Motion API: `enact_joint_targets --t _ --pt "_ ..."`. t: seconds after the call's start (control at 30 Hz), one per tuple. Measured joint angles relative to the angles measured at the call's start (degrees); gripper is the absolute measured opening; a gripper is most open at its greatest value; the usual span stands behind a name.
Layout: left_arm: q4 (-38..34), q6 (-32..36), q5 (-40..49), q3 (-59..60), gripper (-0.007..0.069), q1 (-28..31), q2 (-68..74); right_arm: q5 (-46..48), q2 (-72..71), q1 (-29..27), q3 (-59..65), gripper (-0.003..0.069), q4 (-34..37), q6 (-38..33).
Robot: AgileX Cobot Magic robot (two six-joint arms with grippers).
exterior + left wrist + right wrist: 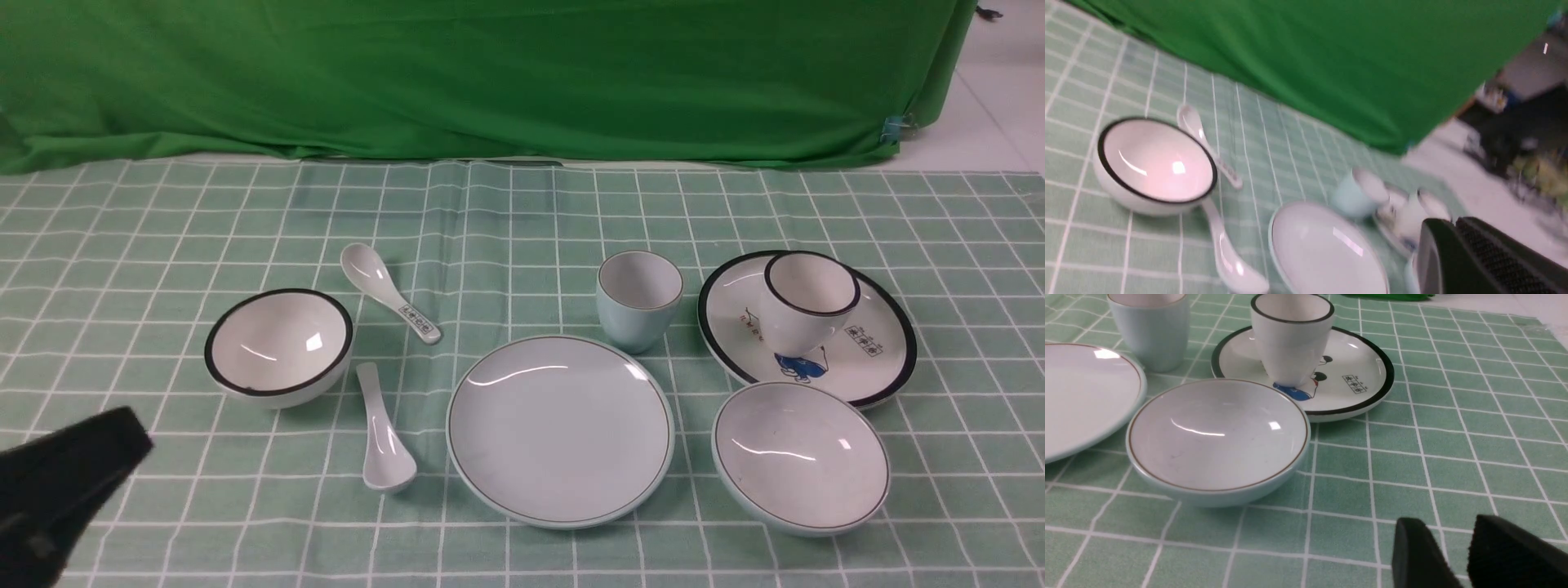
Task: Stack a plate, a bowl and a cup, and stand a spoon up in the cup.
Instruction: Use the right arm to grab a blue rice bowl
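The pale blue plate (560, 431) lies at the front centre of the checked cloth. Right of it sits the shallow bowl (801, 457) (1216, 437), and behind it stands the cup (638, 299). The plain spoon (382, 433) lies left of the plate, with its scoop toward me. All four rest apart on the cloth. My left gripper (122, 437) is shut and empty at the front left, well left of the spoon (1229, 261). In the right wrist view, my right gripper (1447, 526) stands open over bare cloth, to the near right of the bowl. It is out of the front view.
A white bowl with a black rim (279, 346) and a spoon with printed squares (390, 292) sit at the left. A white cup with a black rim (808, 302) stands on the pictured plate (886, 359) at the right. A green curtain (490, 73) closes the back.
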Motion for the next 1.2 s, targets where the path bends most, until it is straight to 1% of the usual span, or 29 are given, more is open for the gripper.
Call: enact_joint_targets --t 0.03,0.07,0.13,0.2,0.27,0.3,0.4,0.47,0.57,0.67,0.77,0.83,0.87,0.93,1.07,1.1,1.13,1.17,1.2 --pt "0.55 1.77 2.73 -1.87 0.0017 0.00 3.36 0.00 0.00 0.00 0.00 0.0241 0.00 0.00" --pt "2.19 6.09 8.59 -6.54 0.0017 0.00 12.67 0.00 0.00 0.00 0.00 0.0241 0.00 0.00" --pt "3.01 9.30 11.51 -9.73 0.0017 0.00 19.74 0.00 0.00 0.00 0.00 0.0241 0.00 0.00" --pt "3.22 10.77 12.43 -11.92 0.0017 -0.52 24.50 0.00 0.00 0.00 0.00 0.0241 0.00 0.00" --pt "3.22 11.53 12.46 -13.01 0.0017 -1.53 28.03 0.00 0.00 0.00 0.00 0.0241 0.00 0.00" --pt "3.34 12.70 11.58 -14.26 0.0016 -3.90 31.92 0.00 0.00 0.00 0.00 0.0241 0.00 0.00" --pt "4.92 13.65 8.75 -15.62 0.0006 -10.13 36.36 0.00 0.00 0.00 0.00 0.0241 0.00 0.00" --pt "5.81 13.65 5.99 -16.22 0.0003 -15.22 38.12 0.00 0.00 0.00 0.00 0.0241 0.00 0.00" --pt "5.45 13.65 2.73 -16.99 0.0001 -20.60 38.39 0.00 0.00 0.00 0.00 0.0241 0.00 0.00" --pt "4.90 13.72 1.27 -17.34 0.0001 -22.41 37.78 -0.49 0.00 0.00 0.00 0.0241 0.00 0.00" --pt "4.63 14.31 1.15 -17.51 0.0001 -22.80 35.89 -2.86 0.00 0.00 0.00 0.0241 0.32 2.09" --pt "4.68 14.62 0.75 -17.51 0.0001 -22.80 33.02 -8.51 0.00 0.00 0.00 0.0241 3.15 10.03" --pt "4.74 14.71 0.57 -17.51 0.0001 -22.80 32.21 -10.94 0.00 0.00 0.00 0.0241 3.52 14.13" --pt "4.96 14.96 0.19 -17.51 0.0001 -22.80 29.74 -14.17 0.00 0.00 0.00 0.0241 4.19 20.05" --pt "6.05 14.95 0.16 -17.51 0.0003 -22.80 25.18 -20.92 0.00 0.00 0.00 0.0241 4.79 28.06" --pt "6.18 15.02 0.16 -17.51 0.0006 -22.80 23.79 -21.47 0.00 0.23 0.00 0.0241 4.89 30.78" --pt "6.18 15.03 0.16 -17.51 0.0006 -22.80 23.60 -21.47 0.05 0.42 0.00 0.0241 4.89 31.50" --pt "6.36 15.41 0.16 -17.51 0.0008 -22.80 22.41 -19.24 0.57 1.63 -0.95 0.0235 4.89 33.01" --pt "6.47 15.68 0.16 -17.51 0.0008 -22.80 21.67 -16.50 1.81 2.93 -2.84 0.0227 4.89 33.06"
